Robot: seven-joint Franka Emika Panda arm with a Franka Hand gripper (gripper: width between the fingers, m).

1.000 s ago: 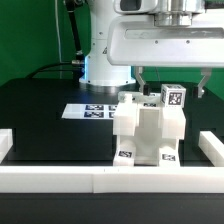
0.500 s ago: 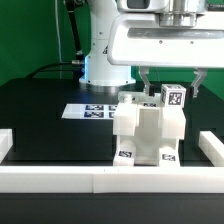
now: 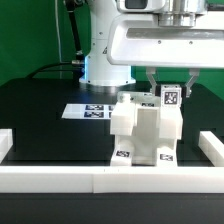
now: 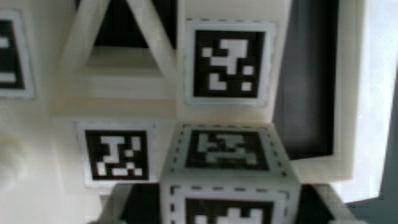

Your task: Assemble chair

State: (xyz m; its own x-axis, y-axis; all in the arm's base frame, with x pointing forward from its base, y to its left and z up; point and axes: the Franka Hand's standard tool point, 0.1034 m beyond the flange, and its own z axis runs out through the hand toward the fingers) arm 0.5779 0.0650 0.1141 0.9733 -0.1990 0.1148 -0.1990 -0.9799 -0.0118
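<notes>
Two closed fingers of the tool (image 3: 170,88) grip the tagged top of the white chunky plastic chair (image 3: 145,130) on the black bench (image 3: 40,115); better to keep them closed squarely, without tilting.

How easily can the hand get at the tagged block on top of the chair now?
Probably yes, easily: the hand hangs just above the chair, its fingers closed on the tagged block, and nothing seems to stand between them.
</notes>
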